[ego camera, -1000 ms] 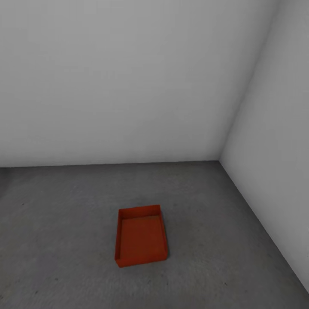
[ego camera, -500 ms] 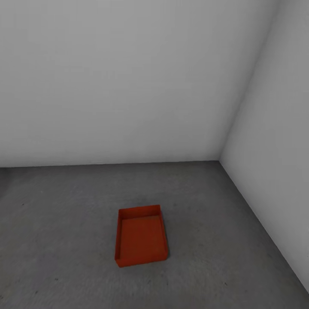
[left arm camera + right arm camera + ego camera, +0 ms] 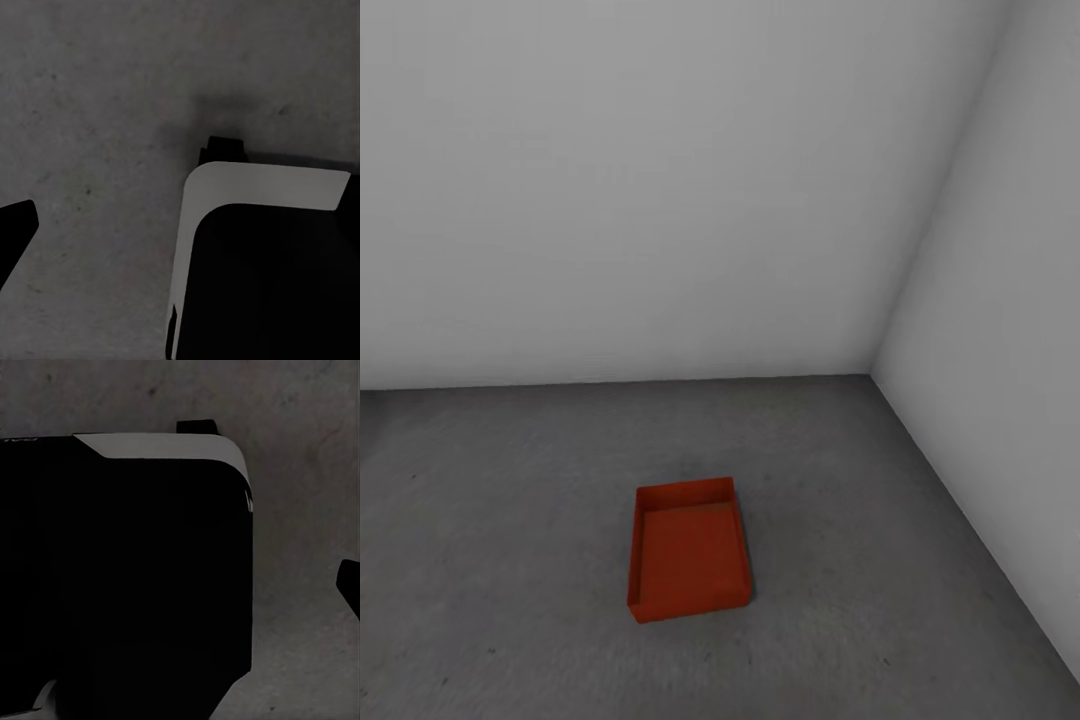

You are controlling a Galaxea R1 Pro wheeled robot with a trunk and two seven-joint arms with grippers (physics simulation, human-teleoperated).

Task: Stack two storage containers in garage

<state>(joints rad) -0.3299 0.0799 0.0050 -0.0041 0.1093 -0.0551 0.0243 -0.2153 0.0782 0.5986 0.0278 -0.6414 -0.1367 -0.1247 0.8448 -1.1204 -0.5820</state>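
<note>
Storage container (image 3: 687,560) alone on dark grey floor (image 3: 510,520), near wall corner.

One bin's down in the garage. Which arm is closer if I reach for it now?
Left, marginally: the bin sits on the floor slightly left of centre in the head view. Both wrist cameras face floor, so it's close.

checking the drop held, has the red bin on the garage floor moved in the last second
No. The storage container sits at the same spot on the dark grey floor, equally far from the wall corner as before.
</note>
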